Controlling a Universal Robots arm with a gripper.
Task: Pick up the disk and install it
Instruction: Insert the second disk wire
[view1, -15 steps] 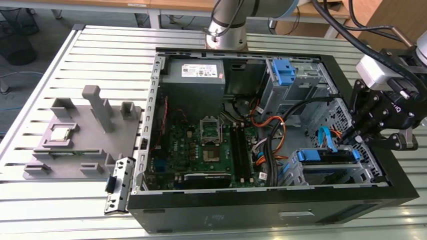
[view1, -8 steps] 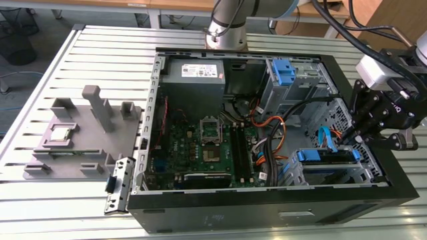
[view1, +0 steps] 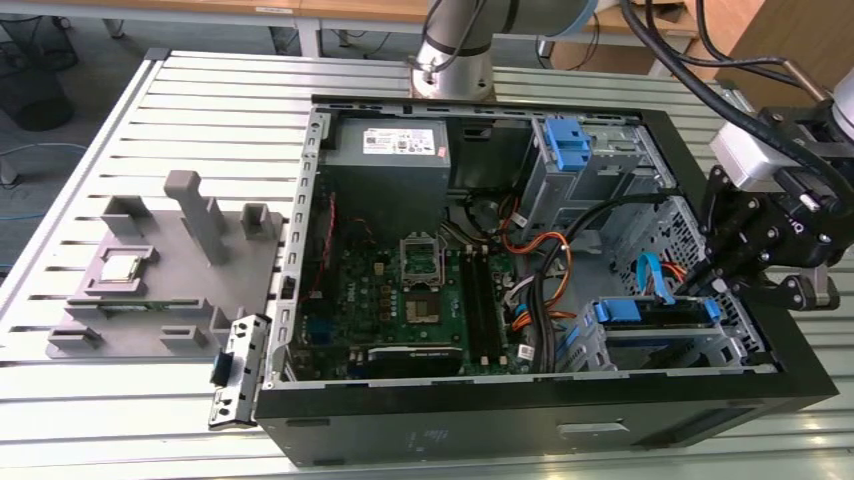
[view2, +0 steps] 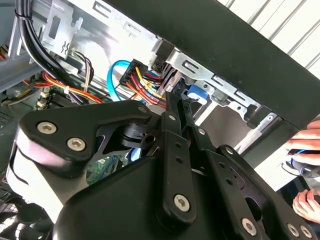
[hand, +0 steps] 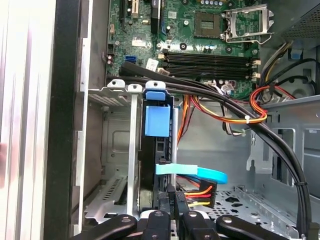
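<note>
Disk (view1: 654, 312) sits on edge in the drive cage at the front corner of the open computer case (view1: 534, 420), its blue rails showing at both ends in the exterior view. The gripper (view1: 747, 285) hangs just beside that cage, over the case's rim on the exterior view's right.

From the first wrist view the disk (hand: 157, 150) appears as a dark slab standing between metal bay walls, a blue tab at its far end and a light blue data cable (hand: 192, 171) plugged in beside red, yellow and black power leads. The gripper (hand: 172, 210) has its fingers drawn close together right at the disk's connector end; they seem to pinch nothing, though the contact point is hidden.

The second wrist view looks along the black linkage: the gripper (view2: 177, 107) tips meet near a blue clip and the same cable bundle, and a person's hand (view2: 305, 150) rests outside the case.

Beyond the case, the motherboard (view1: 414, 290) lies exposed, a grey power supply (view1: 390, 145) sits at the far wall, and a grey fixture (view1: 160, 270) stands beside the case on the slatted metal table (view1: 200, 100).
</note>
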